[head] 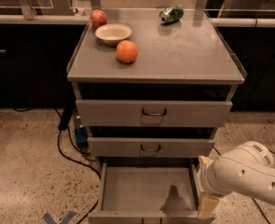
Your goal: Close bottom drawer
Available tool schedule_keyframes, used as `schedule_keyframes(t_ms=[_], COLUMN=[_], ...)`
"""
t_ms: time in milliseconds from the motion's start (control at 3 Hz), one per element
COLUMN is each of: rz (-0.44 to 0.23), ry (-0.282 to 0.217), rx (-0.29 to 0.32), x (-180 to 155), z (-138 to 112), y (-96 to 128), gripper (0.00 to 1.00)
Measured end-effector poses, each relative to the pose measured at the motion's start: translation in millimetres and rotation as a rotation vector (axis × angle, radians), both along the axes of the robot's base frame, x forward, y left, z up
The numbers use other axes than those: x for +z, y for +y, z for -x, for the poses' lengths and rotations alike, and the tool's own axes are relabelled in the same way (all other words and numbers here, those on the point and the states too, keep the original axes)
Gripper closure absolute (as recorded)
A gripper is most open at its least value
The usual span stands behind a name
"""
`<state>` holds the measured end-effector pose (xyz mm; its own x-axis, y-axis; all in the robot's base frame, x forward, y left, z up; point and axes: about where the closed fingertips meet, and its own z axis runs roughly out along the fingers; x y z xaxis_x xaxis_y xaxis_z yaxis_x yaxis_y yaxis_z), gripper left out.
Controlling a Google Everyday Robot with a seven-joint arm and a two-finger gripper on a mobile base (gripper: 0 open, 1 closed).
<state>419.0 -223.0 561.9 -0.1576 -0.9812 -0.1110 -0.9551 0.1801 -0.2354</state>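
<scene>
The bottom drawer (146, 190) stands pulled wide open at six o'clock, below the counter (188, 50). The hand (207, 206) hangs by its right front corner, five o'clock; its fingers are apart.

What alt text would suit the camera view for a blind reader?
The bottom drawer of a grey three-drawer cabinet stands pulled out, with the robot's pincer at its front right corner. On the cabinet top sit an orange, a bowl, an apple and a can on its side.
</scene>
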Motion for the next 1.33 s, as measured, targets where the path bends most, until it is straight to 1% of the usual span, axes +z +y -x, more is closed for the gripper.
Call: schedule_keyframes(t_ms=[333, 667, 1000, 1333], rz=[-0.018, -0.039, -0.036, -0.036], ry=[0.009, 0.028, 0.043, 0.043], rx=[0.023, 0.022, 0.022, 0.022], x=[-35, -76, -113, -113], z=[-4, -6, -3, -3], y=[3, 1, -3, -3], gripper=[0.0, 0.0, 0.0, 0.0])
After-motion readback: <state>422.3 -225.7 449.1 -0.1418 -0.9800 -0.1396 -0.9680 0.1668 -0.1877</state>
